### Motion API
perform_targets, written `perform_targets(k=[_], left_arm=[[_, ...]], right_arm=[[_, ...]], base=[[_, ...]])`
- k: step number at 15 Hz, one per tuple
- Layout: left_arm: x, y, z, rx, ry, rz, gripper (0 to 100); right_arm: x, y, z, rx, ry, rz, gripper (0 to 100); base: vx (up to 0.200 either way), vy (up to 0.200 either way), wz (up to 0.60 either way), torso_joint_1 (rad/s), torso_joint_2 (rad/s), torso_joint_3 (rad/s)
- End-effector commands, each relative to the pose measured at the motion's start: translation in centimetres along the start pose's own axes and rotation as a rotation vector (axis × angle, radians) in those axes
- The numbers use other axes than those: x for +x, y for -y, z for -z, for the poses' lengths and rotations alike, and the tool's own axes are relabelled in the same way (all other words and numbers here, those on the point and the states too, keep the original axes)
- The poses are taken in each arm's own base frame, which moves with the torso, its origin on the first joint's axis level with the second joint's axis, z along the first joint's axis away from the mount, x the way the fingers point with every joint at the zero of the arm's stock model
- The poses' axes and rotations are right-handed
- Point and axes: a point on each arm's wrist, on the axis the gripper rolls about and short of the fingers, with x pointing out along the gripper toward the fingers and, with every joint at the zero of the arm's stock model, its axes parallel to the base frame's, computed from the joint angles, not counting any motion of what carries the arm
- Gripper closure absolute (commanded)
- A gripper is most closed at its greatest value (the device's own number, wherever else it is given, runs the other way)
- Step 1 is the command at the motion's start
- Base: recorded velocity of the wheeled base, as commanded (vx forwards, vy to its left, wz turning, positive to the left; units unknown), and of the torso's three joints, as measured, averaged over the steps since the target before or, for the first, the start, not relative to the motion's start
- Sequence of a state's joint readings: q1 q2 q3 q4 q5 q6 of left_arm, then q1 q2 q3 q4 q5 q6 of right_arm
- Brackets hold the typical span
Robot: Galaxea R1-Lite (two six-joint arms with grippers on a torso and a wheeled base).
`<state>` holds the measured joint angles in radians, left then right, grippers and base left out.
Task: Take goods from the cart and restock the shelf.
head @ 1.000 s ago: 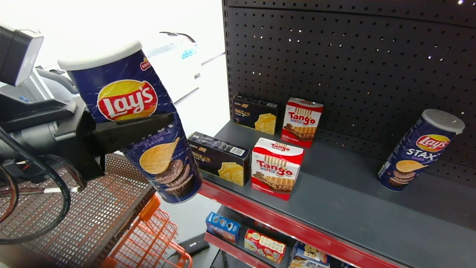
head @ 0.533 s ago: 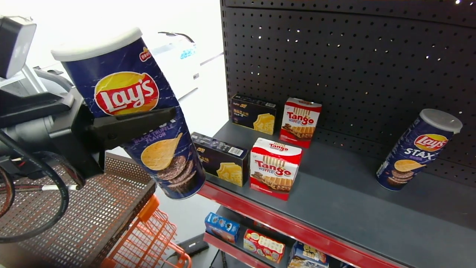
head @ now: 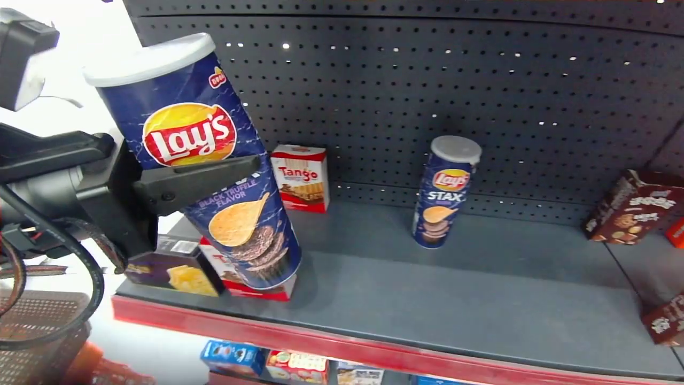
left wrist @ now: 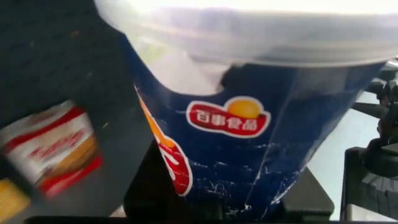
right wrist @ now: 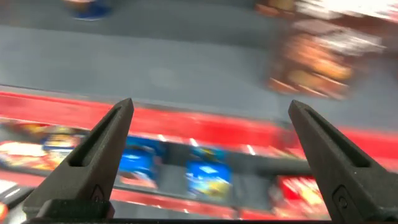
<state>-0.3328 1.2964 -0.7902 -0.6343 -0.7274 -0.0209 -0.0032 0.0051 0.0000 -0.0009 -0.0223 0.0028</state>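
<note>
A blue chip canister [head: 181, 133] with a white lid is clamped between the fingers of the left gripper [head: 230, 171]. It is held tilted, and its base is seen before a red box [head: 256, 291] at the front left of the grey shelf [head: 427, 299]. In the left wrist view the canister [left wrist: 249, 124] is seen from close by. A dark box [head: 171, 267] lies beside it. A wafer box [head: 300, 177] and a second canister [head: 443, 192] stand upright against the pegboard [head: 427, 80]. Brown boxes [head: 630, 208] are placed at the right. The right gripper [right wrist: 211, 162] is spread wide over the shelf's red edge [right wrist: 205, 127], with nothing held.
</note>
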Motion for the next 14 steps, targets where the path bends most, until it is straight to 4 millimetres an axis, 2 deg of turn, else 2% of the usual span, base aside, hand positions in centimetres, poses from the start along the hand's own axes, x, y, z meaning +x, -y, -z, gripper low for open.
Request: perform_targets(k=[1, 14], left_arm=[[0.03, -0.02, 0.03, -0.001, -0.001, 0.000, 100], [-0.29, 0.12, 0.55, -0.012, -0.013, -0.007, 100]], right_arm=[[0.01, 0.00, -0.01, 0.000, 0.000, 0.001, 0], [0.01, 0.01, -0.01, 0.002, 0.000, -0.001, 0]], base=[[0.000, 0.000, -0.60, 0.002, 0.02, -0.002], [0.000, 0.000, 0.00, 0.000, 0.00, 0.000]])
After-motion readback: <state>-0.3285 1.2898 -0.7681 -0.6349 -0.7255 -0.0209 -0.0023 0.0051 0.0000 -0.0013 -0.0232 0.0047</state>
